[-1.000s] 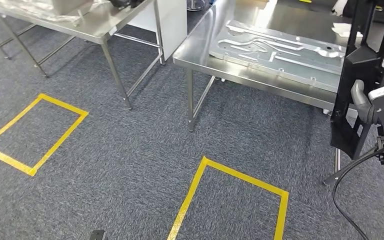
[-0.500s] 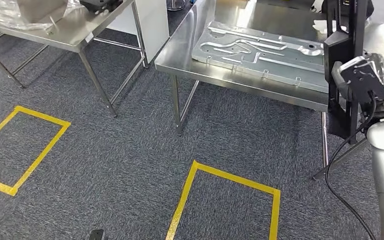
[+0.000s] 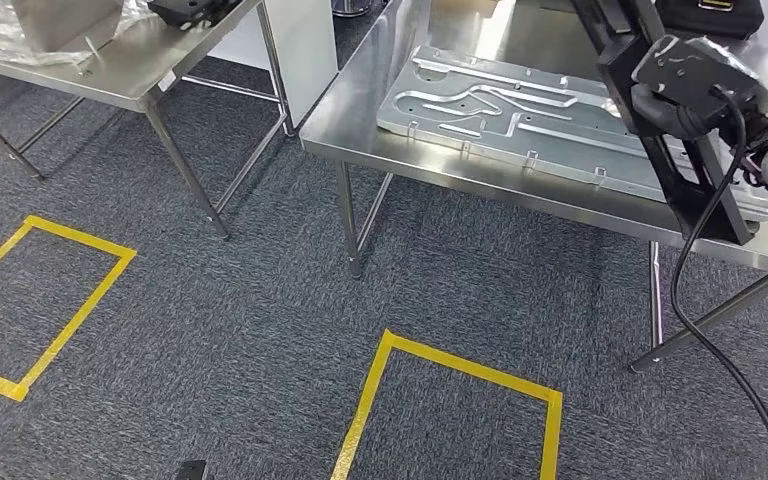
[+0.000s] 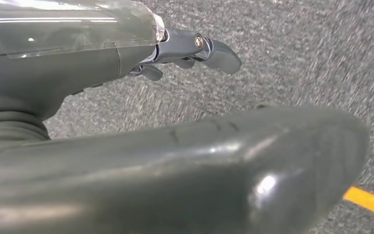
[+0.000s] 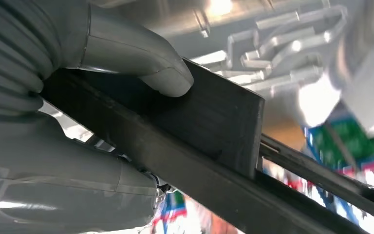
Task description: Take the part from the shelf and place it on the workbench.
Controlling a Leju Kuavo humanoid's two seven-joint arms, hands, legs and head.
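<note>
Care matters here: our right hand point(image 3: 672, 85) has its fingers point(image 5: 141, 63) clamped on the black part point(image 3: 695, 180); we should lower it flat onto the worktop point(image 3: 480, 175), beside the metal plate point(image 3: 520, 105).

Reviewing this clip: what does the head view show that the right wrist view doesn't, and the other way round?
Head view alone: the grey carpet with yellow tape rectangles, the steel workbench on its legs, a second table further left, and the cable hanging from the right arm.
Right wrist view alone: the thumb pressed flat on the black part, so the grip itself is plain.
Both: the right hand holding the black part over the workbench, and the large stamped metal plate lying on it.
</note>
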